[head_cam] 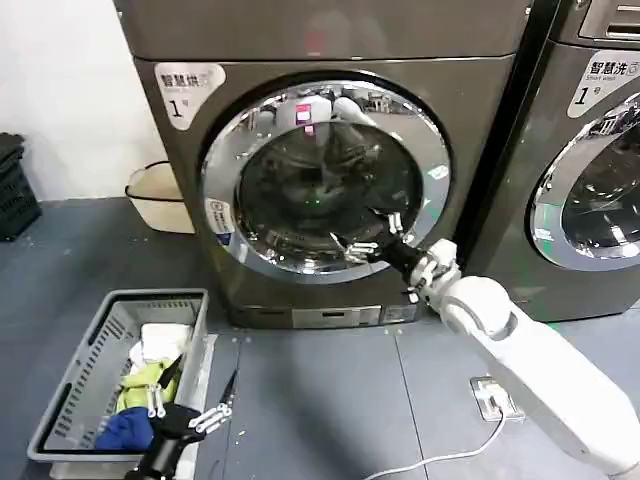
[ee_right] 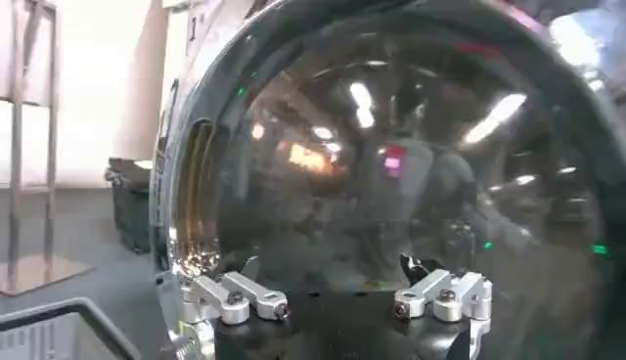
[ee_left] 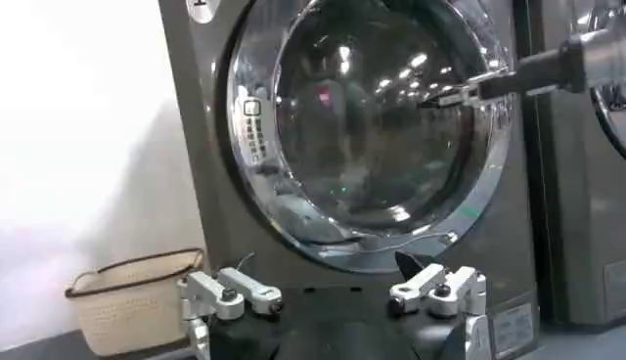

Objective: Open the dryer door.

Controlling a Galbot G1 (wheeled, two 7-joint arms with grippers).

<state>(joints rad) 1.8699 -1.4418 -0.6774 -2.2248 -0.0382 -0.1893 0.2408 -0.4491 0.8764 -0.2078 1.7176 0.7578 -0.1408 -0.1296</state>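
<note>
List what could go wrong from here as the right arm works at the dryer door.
1. The right pincer, open, sits in front of the dark glass of the dryer door, not at the chrome rim; pushing on could scrape the glass without catching anything to pull.
2. The door looks shut against the dryer; a pull without a firm hold may slip off.
3. The left pincer hangs open over the laundry basket, which lies near the door's swing.

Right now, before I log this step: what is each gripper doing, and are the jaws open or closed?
Left gripper: jaws open, empty, parked low above the laundry basket.
Right gripper: jaws open, empty, up against the dryer door glass.
</note>
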